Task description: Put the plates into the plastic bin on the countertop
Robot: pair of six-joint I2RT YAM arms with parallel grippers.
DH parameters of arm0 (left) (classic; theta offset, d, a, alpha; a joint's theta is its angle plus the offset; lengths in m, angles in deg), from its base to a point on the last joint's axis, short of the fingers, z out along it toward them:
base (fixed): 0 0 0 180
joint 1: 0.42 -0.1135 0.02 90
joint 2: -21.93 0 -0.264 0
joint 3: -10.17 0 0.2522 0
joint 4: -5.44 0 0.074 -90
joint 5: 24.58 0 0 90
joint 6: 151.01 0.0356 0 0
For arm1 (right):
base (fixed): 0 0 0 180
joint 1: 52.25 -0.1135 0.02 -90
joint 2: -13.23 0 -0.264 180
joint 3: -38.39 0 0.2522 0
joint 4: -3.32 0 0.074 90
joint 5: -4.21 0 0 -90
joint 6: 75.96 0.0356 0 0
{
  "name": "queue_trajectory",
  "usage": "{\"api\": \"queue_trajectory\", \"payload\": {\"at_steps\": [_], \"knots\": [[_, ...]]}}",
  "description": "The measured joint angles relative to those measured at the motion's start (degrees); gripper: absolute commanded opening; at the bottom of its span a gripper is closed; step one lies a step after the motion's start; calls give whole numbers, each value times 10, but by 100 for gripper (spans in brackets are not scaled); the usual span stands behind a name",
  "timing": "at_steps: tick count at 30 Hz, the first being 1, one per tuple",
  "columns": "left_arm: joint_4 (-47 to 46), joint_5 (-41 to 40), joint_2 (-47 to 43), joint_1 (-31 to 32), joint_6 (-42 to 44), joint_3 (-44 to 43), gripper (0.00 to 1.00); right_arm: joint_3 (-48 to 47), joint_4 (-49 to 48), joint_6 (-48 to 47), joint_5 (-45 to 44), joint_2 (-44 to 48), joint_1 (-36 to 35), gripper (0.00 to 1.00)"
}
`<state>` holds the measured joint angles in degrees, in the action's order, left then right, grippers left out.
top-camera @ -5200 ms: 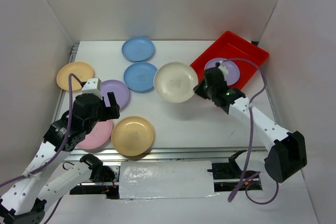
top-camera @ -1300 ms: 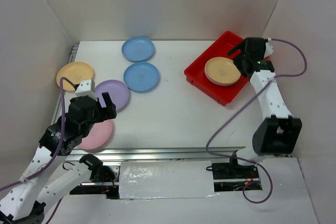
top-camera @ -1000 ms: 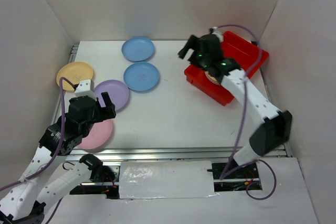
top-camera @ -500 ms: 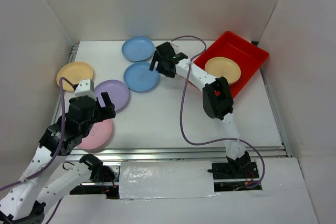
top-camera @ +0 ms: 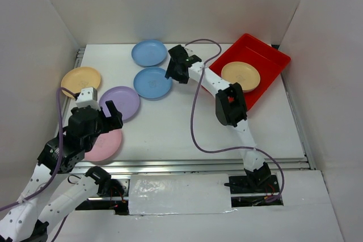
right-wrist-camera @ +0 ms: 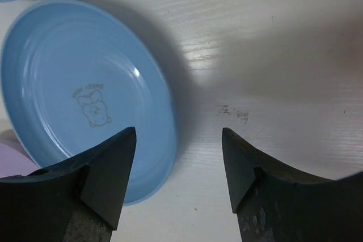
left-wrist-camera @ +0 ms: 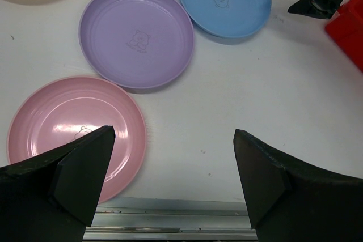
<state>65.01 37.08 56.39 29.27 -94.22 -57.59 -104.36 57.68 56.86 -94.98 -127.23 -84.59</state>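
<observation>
Approach to grasp. The right gripper (right-wrist-camera: 178,157), fingers spread, is poised with the rim of a round pastel-blue plastic plate (right-wrist-camera: 85,100) between them. The shallow red plastic bin (top-camera: 271,56) lies to the right of it. Next it likely descends and pinches the rim. The left gripper (left-wrist-camera: 173,162) is also spread.

My top view looks down from above and behind the arm bases (top-camera: 256,177). It takes in the whole countertop (top-camera: 181,123), from the rail (top-camera: 187,165) to the back wall (top-camera: 181,4). My left wrist camera looks steeply down past its own fingers (left-wrist-camera: 74,179) at the near-left area, fairly close, over a pink plate (left-wrist-camera: 74,123), a lilac plate (left-wrist-camera: 136,35) and a blue plate (left-wrist-camera: 224,1). My right wrist camera sits much nearer, facing down onto that blue plate. All three views share it, and the left wrist view also catches the right gripper (left-wrist-camera: 279,4).
</observation>
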Motion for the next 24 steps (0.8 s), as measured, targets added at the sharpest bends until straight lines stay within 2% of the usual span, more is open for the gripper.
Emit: {"api": "queue_trajectory", "payload": {"at_steps": [6, 18, 19, 20, 22, 24], "knots": [[0, 1, -2, 0, 0, 0, 99, -1, 12, -9, 18, -21, 0, 63], [0, 1, -7, 0, 0, 0, 99, 27, -2, -17, 56, -30, 2, 33], [0, 1, -7, 0, 0, 0, 99, 35, -10, -16, 59, -28, 2, 24], [0, 1, -7, 0, 0, 0, 99, 45, -17, -18, 59, -23, 3, 22], [0, 1, -7, 0, 0, 0, 99, 67, -32, -10, 65, -13, 5, 6], [0, 1, -7, 0, 0, 0, 99, 79, -47, -3, 70, -2, 9, 1]]}}
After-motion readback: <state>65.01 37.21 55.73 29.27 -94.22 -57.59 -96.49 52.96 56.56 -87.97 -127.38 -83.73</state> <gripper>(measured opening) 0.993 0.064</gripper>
